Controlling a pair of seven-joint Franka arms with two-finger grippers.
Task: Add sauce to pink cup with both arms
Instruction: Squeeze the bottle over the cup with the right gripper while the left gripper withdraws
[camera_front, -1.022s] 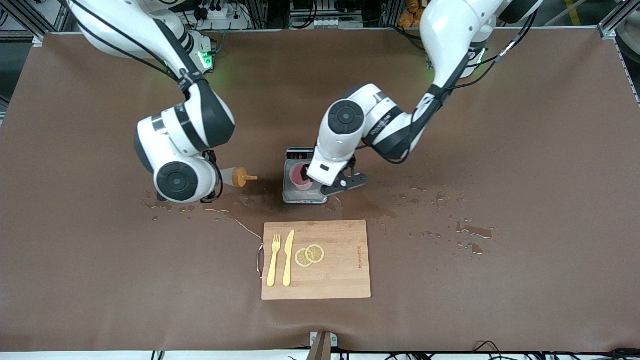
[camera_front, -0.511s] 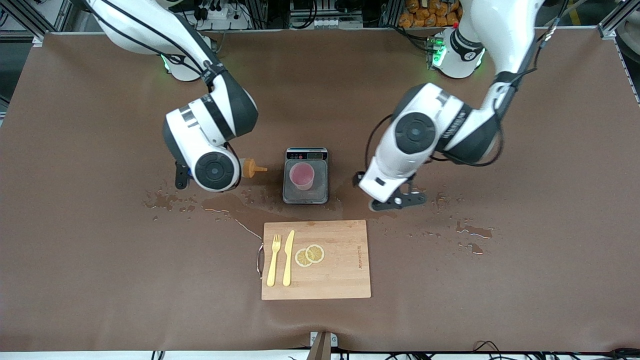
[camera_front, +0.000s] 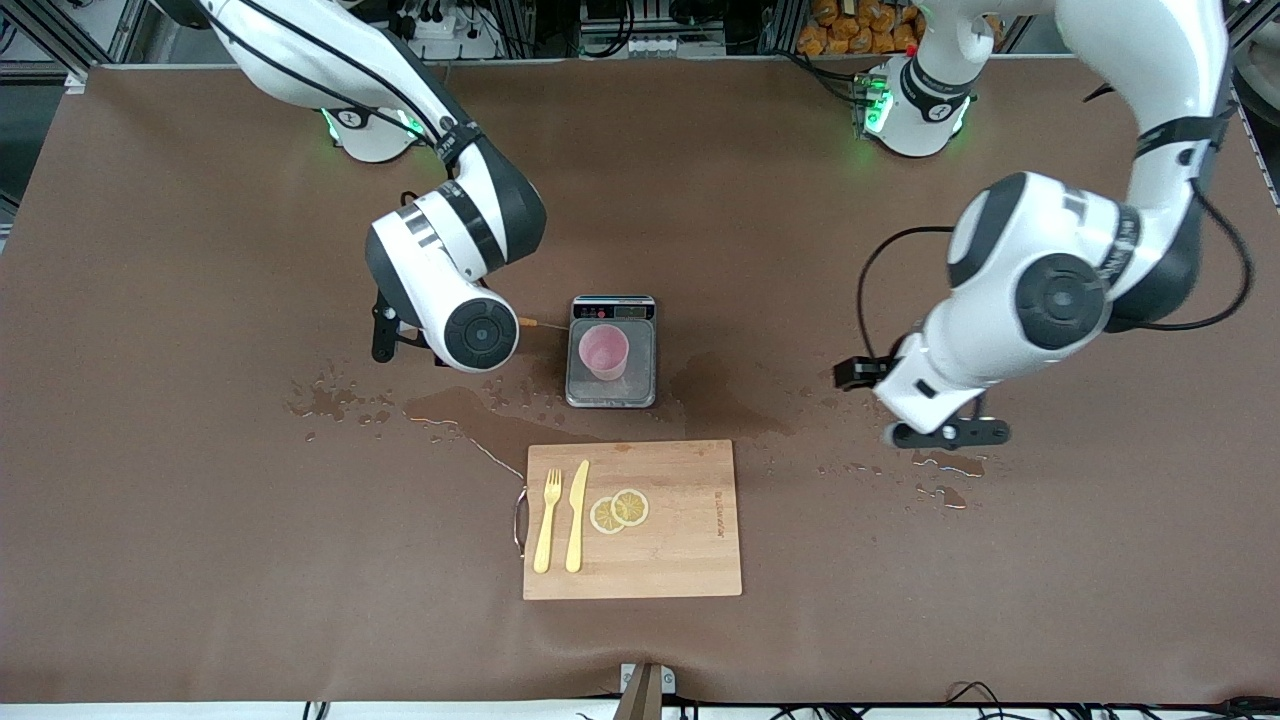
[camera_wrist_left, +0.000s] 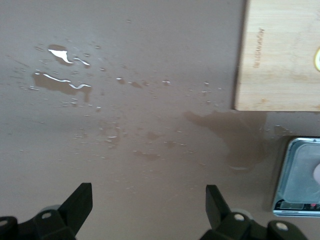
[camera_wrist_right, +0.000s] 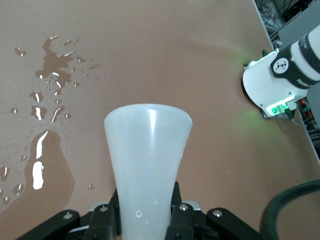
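The pink cup (camera_front: 604, 352) stands upright on a small grey scale (camera_front: 640, 385) in the middle of the table. My right gripper (camera_wrist_right: 145, 220) is shut on the sauce bottle (camera_wrist_right: 147, 150), a translucent whitish bottle held on its side. In the front view the right wrist covers the bottle, and only its orange nozzle tip (camera_front: 530, 322) shows, pointing at the scale and just short of it. My left gripper (camera_front: 945, 432) hangs open and empty over wet table toward the left arm's end. Its black fingers (camera_wrist_left: 80, 205) stand wide apart, and the scale (camera_wrist_left: 300, 177) shows at the edge of the left wrist view.
A wooden cutting board (camera_front: 680, 560) lies nearer the front camera than the scale, with a yellow fork (camera_front: 546, 520), a yellow knife (camera_front: 577, 515) and two lemon slices (camera_front: 620, 510) on it. Spilled liquid (camera_front: 450, 405) wets the brown tabletop beside the scale, and more puddles (camera_front: 945, 465) lie below the left gripper.
The left arm has swung away from the cup toward its own end of the table. The right arm has carried the bottle closer to the scale, and its wrist now covers most of it.
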